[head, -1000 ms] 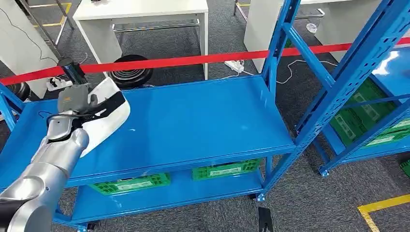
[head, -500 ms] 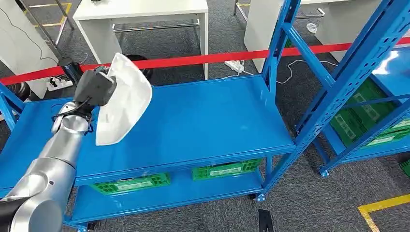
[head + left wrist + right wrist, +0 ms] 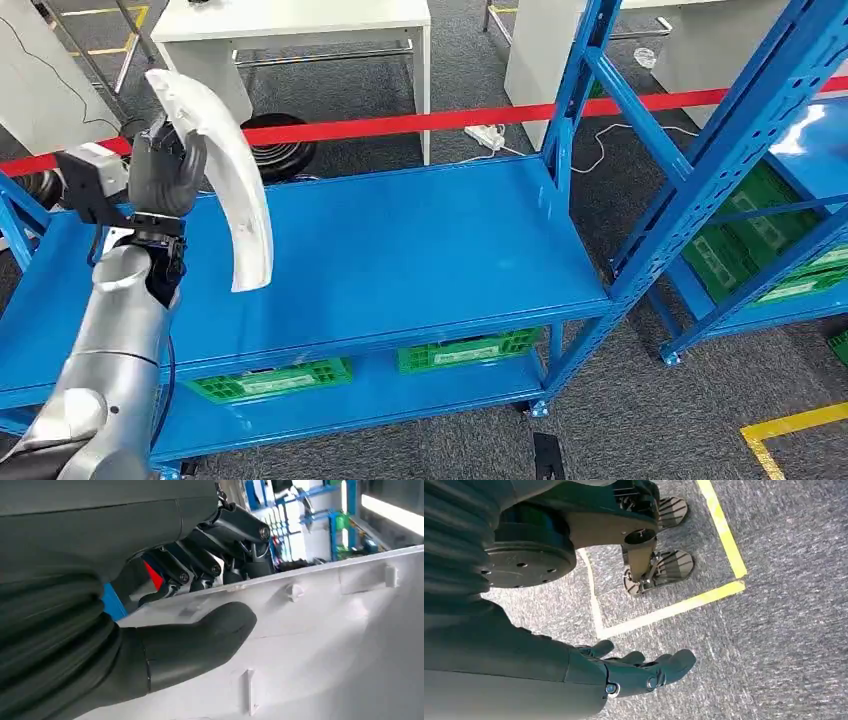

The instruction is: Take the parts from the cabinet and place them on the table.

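Curved white plastic panel [image 3: 228, 175] is up in the air above the left end of the blue metal shelf's [image 3: 400, 260] top deck, standing nearly on edge, not touching the deck. Your left hand [image 3: 165, 178] has it clamped: in the wrist view the thick thumb [image 3: 200, 640] presses the inner face while the dark fingers [image 3: 220, 550] hook over its rim. Most of the deck to the right of the panel is bare blue, out to the front lip. Your right hand [image 3: 639, 672] hangs over grey carpet, fingers loosely apart, holding nothing.
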Controlling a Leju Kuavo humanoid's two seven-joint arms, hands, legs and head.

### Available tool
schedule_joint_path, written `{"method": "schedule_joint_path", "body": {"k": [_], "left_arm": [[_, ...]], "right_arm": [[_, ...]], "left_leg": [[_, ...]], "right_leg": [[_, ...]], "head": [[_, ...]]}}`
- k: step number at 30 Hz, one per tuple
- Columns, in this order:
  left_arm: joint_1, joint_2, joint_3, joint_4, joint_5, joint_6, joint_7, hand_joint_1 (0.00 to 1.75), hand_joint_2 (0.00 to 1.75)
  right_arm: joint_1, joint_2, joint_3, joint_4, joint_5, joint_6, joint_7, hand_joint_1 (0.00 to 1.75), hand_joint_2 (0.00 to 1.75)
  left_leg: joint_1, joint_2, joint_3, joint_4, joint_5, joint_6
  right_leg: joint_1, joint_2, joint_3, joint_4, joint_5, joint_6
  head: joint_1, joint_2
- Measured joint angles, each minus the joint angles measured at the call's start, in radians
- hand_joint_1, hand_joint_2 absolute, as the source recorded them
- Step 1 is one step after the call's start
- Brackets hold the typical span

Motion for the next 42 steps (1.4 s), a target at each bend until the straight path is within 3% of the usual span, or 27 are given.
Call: {"method": "schedule_joint_path", "body": {"k": [3,12,23,25,27,28,29,30,32,33,34,35,36,37,38,39,40,41,42], "left_arm": [[0.026,0.008,-0.020,-0.038,0.104,-0.040,0.011,1.75,1.75],[0.101,0.030,-0.080,-0.149,0.265,-0.155,0.061,1.75,1.75],[0.150,0.037,-0.127,-0.248,0.312,-0.166,0.090,1.75,1.75],[0.151,0.043,-0.134,-0.254,0.318,-0.170,0.094,1.75,1.75],[0.151,0.047,-0.136,-0.261,0.326,-0.176,0.093,1.75,1.75],[0.150,0.047,-0.137,-0.265,0.334,-0.183,0.094,1.75,1.75],[0.149,0.047,-0.138,-0.266,0.343,-0.191,0.096,1.75,1.75],[0.146,0.047,-0.141,-0.266,0.349,-0.195,0.098,1.75,1.75],[0.147,0.050,-0.142,-0.266,0.353,-0.196,0.101,1.75,1.75],[0.149,0.050,-0.143,-0.265,0.353,-0.196,0.103,1.75,1.75],[0.150,0.050,-0.145,-0.263,0.354,-0.196,0.104,1.75,1.75],[0.151,0.050,-0.148,-0.260,0.358,-0.200,0.106,1.75,1.75],[0.151,0.051,-0.150,-0.258,0.360,-0.202,0.106,1.75,1.75],[0.151,0.051,-0.153,-0.257,0.361,-0.205,0.107,1.75,1.75],[0.150,0.051,-0.156,-0.257,0.362,-0.206,0.108,1.75,1.75],[0.149,0.051,-0.158,-0.257,0.363,-0.206,0.107,1.75,1.75],[0.149,0.053,-0.162,-0.255,0.363,-0.206,0.109,1.75,1.75],[0.149,0.053,-0.167,-0.254,0.363,-0.208,0.106,1.75,1.75],[0.149,0.053,-0.169,-0.253,0.363,-0.209,0.105,1.75,1.75]], "right_arm": [[0.000,0.000,0.000,0.000,0.006,0.000,0.002,0.00,1.75],[-0.001,-0.003,0.000,0.000,0.022,0.001,0.011,0.00,1.75],[-0.001,-0.003,0.000,0.000,0.000,0.005,0.008,0.00,1.75],[-0.001,-0.002,0.000,0.000,0.003,0.006,0.008,0.00,1.75],[-0.001,-0.002,0.000,0.000,0.003,0.006,0.007,0.00,1.75],[-0.001,-0.002,0.000,0.000,0.003,0.006,0.006,0.00,1.75],[-0.001,-0.002,0.000,0.000,0.002,0.006,0.006,0.00,1.75],[-0.001,-0.002,0.000,0.000,0.001,0.006,0.006,0.00,1.75],[0.000,-0.002,0.000,0.000,0.001,0.006,0.006,0.00,1.75],[0.001,-0.003,0.000,0.000,0.001,0.006,0.006,0.00,1.75],[0.001,-0.003,0.000,0.000,0.001,0.006,0.006,0.00,1.75],[0.001,-0.004,0.000,0.000,0.001,0.006,0.006,0.00,1.75],[0.001,-0.005,-0.001,0.000,0.002,0.008,0.006,0.00,1.75],[0.001,-0.006,-0.001,0.000,0.003,0.012,0.005,0.00,1.75],[0.000,-0.006,-0.001,0.000,0.006,0.015,0.003,0.00,1.75],[-0.001,-0.006,-0.001,0.000,0.008,0.019,0.003,0.00,1.75],[0.000,-0.005,-0.001,0.000,0.011,0.021,0.002,0.00,1.75],[0.000,-0.007,-0.001,0.000,0.012,0.021,0.003,0.00,1.75],[-0.001,-0.008,-0.001,0.000,0.013,0.022,0.004,0.00,1.75]], "left_leg": [[0.000,0.000,0.000,0.000,0.000,0.000],[0.000,0.000,0.000,0.000,0.000,0.000],[0.000,0.000,0.000,0.000,0.000,0.000],[-0.006,-0.001,-0.002,0.006,-0.005,0.011],[-0.007,-0.001,-0.001,0.005,0.000,0.014],[0.001,0.001,0.004,-0.009,0.008,0.019],[0.006,0.005,0.011,-0.020,0.015,0.020],[0.007,0.007,0.011,-0.024,0.017,0.025],[0.008,0.010,0.005,-0.023,0.018,0.025],[0.008,0.011,0.001,-0.021,0.018,0.024],[0.011,0.011,-0.002,-0.018,0.020,0.022],[0.014,0.011,-0.007,-0.014,0.021,0.019],[0.019,0.011,-0.011,-0.008,0.021,0.016],[0.025,0.010,-0.016,0.000,0.020,0.008],[0.029,0.010,-0.021,0.010,0.017,-0.001],[0.024,0.007,-0.028,0.015,0.017,-0.012],[0.024,0.005,-0.030,0.019,0.020,-0.019],[0.021,0.002,-0.033,0.023,0.024,-0.025],[0.023,0.001,-0.034,0.017,0.031,-0.035]], "right_leg": [[0.000,0.000,0.000,0.000,0.000,0.000],[0.000,0.000,0.000,0.000,0.000,0.000],[0.000,0.000,0.000,0.000,0.000,0.000],[-0.005,-0.001,0.001,-0.004,0.001,0.008],[-0.006,0.000,0.002,-0.005,0.006,0.014],[-0.002,0.001,0.003,-0.006,0.006,0.018],[-0.004,-0.001,0.000,0.008,-0.011,0.021],[-0.003,-0.002,-0.018,0.048,-0.047,0.025],[-0.012,-0.003,-0.090,0.214,-0.138,0.035],[-0.016,-0.003,-0.118,0.279,-0.161,0.038],[-0.019,-0.003,-0.131,0.312,-0.163,0.042],[-0.023,-0.004,-0.118,0.291,-0.137,0.047],[-0.028,-0.005,-0.085,0.228,-0.099,0.052],[-0.034,-0.006,-0.032,0.132,-0.055,0.059],[-0.041,-0.009,0.019,0.042,-0.028,0.068],[-0.034,-0.002,0.025,0.031,-0.054,0.068],[-0.031,0.007,0.013,0.045,-0.028,0.047],[-0.036,0.007,0.009,0.037,-0.037,0.038],[-0.032,0.007,0.003,0.044,-0.035,0.029]], "head": [[0.000,0.000],[0.000,0.000],[0.000,0.000],[0.000,0.000],[0.000,0.000],[0.000,0.000],[0.000,0.000],[0.003,0.000],[0.004,0.000],[0.004,0.000],[0.005,0.000],[0.005,0.000],[0.005,0.000],[0.005,0.000],[0.005,0.000],[0.008,0.000],[0.009,0.000],[0.008,0.000],[0.007,0.000]]}}
